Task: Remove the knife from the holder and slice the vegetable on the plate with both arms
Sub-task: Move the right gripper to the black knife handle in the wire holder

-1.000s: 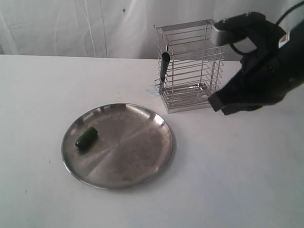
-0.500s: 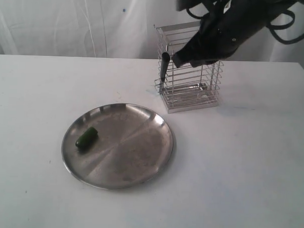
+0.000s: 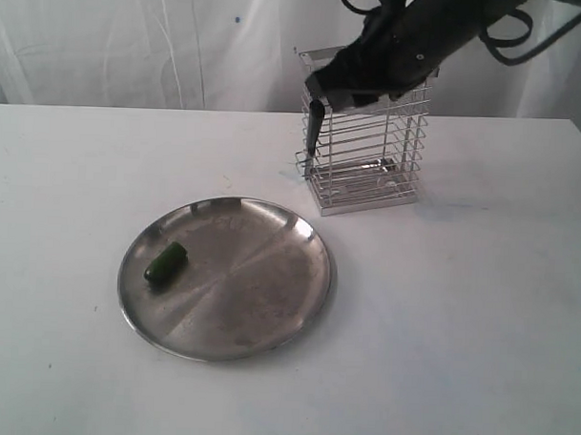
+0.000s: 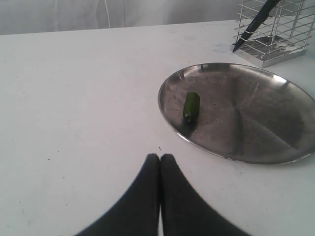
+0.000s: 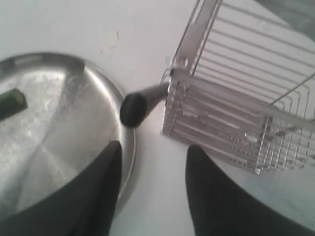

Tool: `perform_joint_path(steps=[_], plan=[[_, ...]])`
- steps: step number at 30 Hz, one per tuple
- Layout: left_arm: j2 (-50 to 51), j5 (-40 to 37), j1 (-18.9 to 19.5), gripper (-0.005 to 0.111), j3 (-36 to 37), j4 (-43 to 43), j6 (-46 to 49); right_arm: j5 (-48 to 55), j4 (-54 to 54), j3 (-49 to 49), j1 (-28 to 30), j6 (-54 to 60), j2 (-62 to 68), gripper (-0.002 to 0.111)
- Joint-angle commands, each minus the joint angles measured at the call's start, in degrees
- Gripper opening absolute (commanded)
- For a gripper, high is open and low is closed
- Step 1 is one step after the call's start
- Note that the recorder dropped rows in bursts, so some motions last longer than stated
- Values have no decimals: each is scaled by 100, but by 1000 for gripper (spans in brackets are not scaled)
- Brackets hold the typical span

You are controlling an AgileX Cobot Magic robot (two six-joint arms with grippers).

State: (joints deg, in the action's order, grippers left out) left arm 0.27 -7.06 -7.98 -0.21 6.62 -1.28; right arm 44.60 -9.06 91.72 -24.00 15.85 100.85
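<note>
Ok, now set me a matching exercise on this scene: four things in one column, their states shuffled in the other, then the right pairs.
Things
1. knife
2. vegetable
3. left gripper
4. right gripper

States
A. shut, over the bare table
B. open, close to the holder
C. lying on the plate, near its rim
D. leaning tilted in the holder, handle up

Pairs: 1-D, 2-C, 3-A, 4-B
</note>
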Motion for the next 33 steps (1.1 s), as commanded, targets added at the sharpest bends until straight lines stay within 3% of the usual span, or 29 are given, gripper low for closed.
perform_joint_path(steps=[1,9,33], plan=[[-27,15,-30,0,21,32,9,69,-23,875,-108,-368,480,46],[-27,15,-30,0,21,32,9,437,161,1566,-173,-667,1174,46],[-27,15,-30,0,21,32,9,529,198,1580,-173,-708,1549,45]])
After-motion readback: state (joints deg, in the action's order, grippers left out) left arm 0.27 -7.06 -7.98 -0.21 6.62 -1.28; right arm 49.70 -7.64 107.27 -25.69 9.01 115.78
